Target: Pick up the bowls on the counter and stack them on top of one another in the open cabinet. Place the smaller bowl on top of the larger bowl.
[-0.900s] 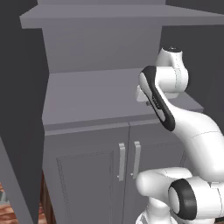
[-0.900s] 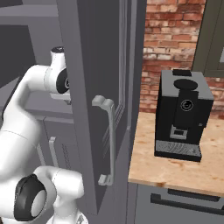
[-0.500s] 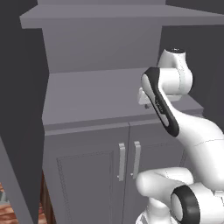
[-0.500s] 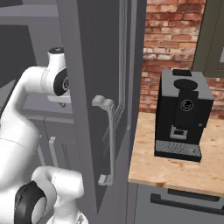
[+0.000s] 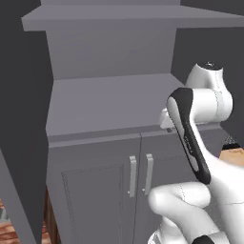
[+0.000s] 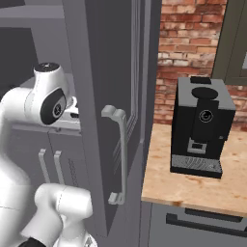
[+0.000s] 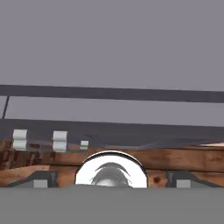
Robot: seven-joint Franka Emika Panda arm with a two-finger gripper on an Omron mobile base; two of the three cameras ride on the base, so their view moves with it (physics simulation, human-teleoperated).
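The white base of my own arm appears in the hand view, seen from above, centred between my fingertips (image 7: 40, 183). There is a gap on each side of it. My gripper (image 7: 111, 183) is open, its tips wide apart. In the left base view my hand (image 5: 166, 119) is at the front edge of the open cabinet's shelf (image 5: 105, 102), with its fingers hidden behind the forearm. The shelf is bare. Both bowls are out of view.
Two panelled doors with silver bar handles (image 5: 133, 175) close the cabinet below the shelf. The cabinet's tall open door (image 6: 108, 72) with a long handle (image 6: 120, 154) stands to my right. Beyond it, a black coffee machine (image 6: 200, 128) sits on the tan counter (image 6: 193, 188).
The arm has drawn back and to the right, bringing the hand from over the shelf to its front edge. The cabinet and the views have not shifted.
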